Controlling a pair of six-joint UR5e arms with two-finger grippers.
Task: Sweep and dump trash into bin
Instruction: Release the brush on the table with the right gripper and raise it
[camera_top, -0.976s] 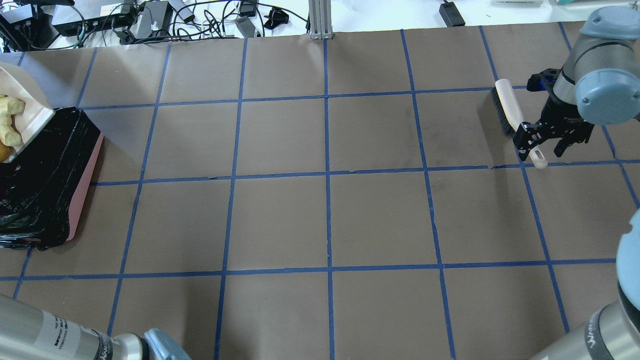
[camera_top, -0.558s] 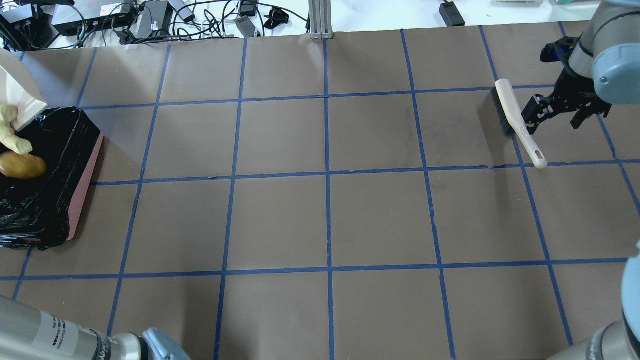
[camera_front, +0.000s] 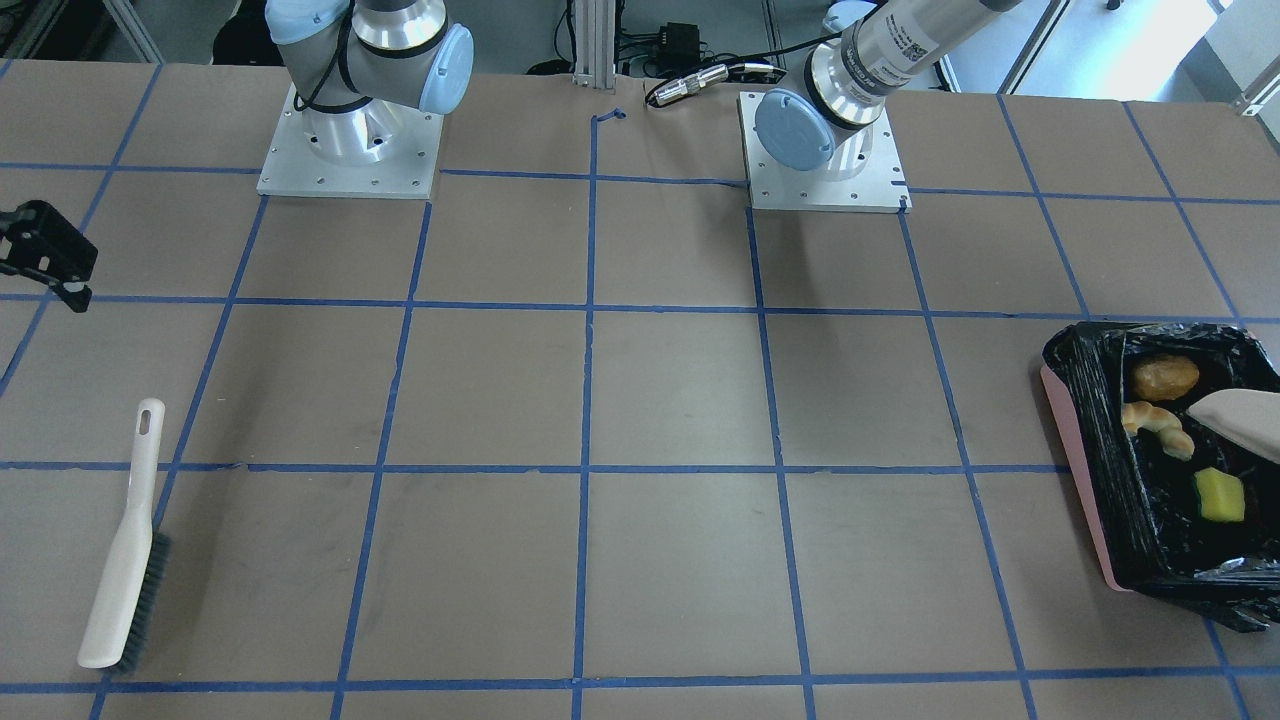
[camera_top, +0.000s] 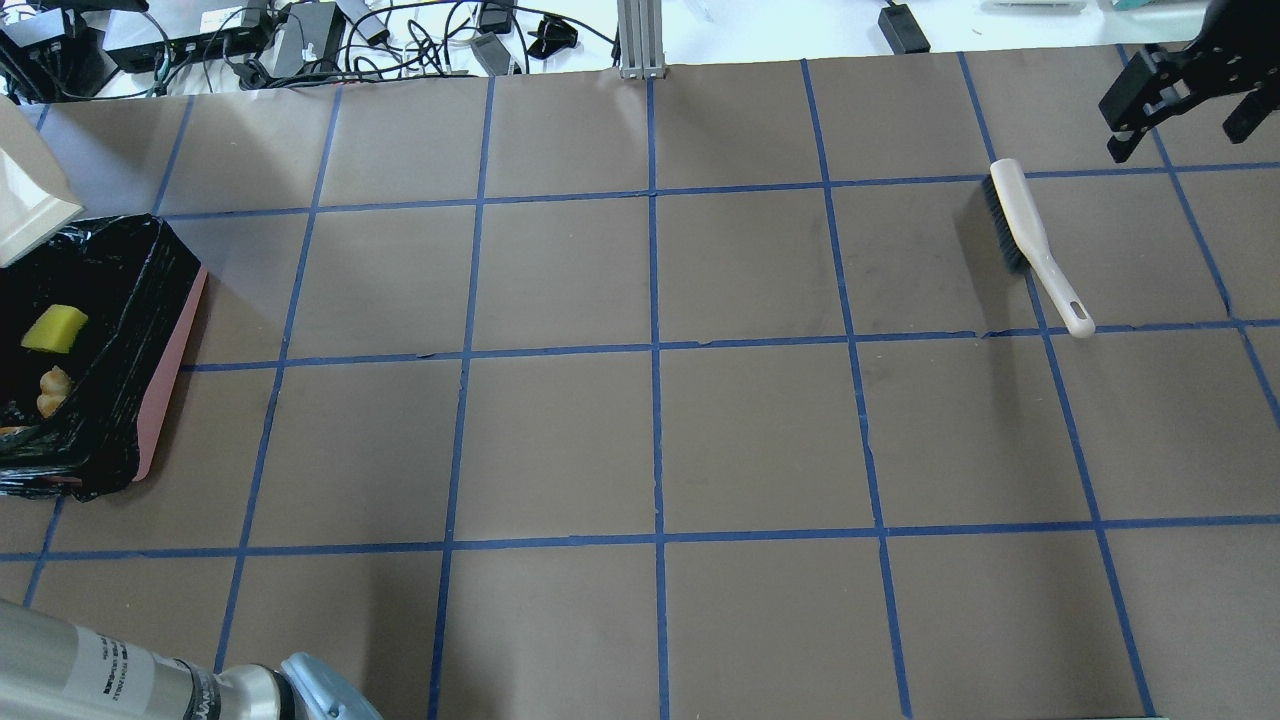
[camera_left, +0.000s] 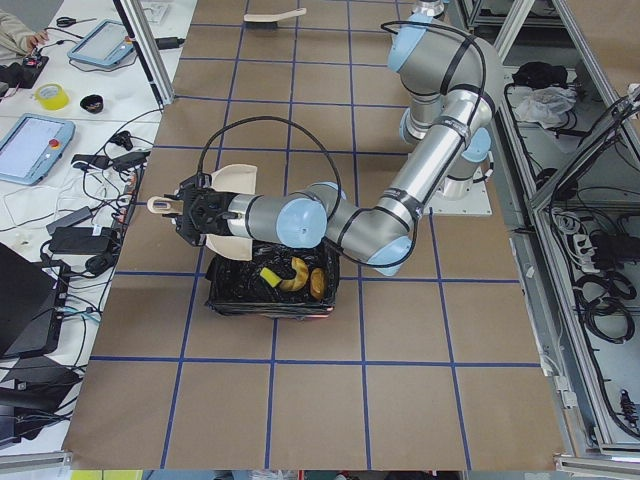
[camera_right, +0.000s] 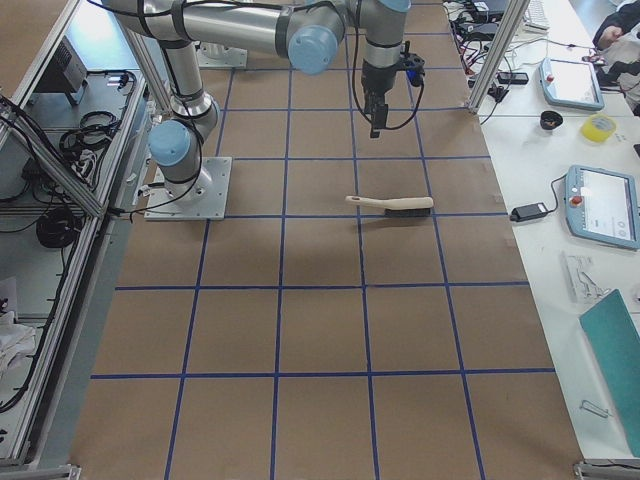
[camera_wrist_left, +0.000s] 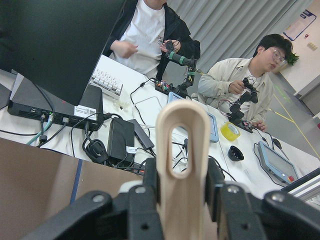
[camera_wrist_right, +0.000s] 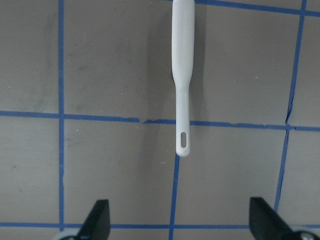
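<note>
left gripper (camera_wrist_left: 182, 192): my two fingers (camera_wrist_left: 142, 210) are clamped on the looped handle of the beige flat plastic dustpan (camera_left: 238, 180); the loop stands up between them.
dustpan: it hangs tilted behind my left fingers, and its pale front lip reaches over the open top of the bin.
bin (camera_front: 1100, 400): a rectangular pink tub lined with a crinkled glossy black plastic bag. It sits on the table below and just behind my left fingers, not touching them.
trash: all three pieces lie on the black liner inside the bin, under the dustpan lip.
golden-brown lumpy oval (camera_front: 1165, 377): at the end of the bin nearest my base.
pale cream curved crescent slice (camera_front: 1158, 425): just beside the oval, toward the middle of the bin.
yellow-green square wedge (camera_front: 1220, 495): apart from the other two, toward the end farthest from my base.
right gripper (camera_wrist_right: 182, 222): my fingers stand wide apart with nothing between them, raised above the table.
brush (camera_wrist_right: 183, 75): cream plastic handle with dark bristles, lying flat on the table ahead of my right fingers and well apart from them, with the hanging-hole end pointing toward them.
table (camera_top: 650, 440): brown paper marked with a blue tape grid, under both sets of fingers.
</note>
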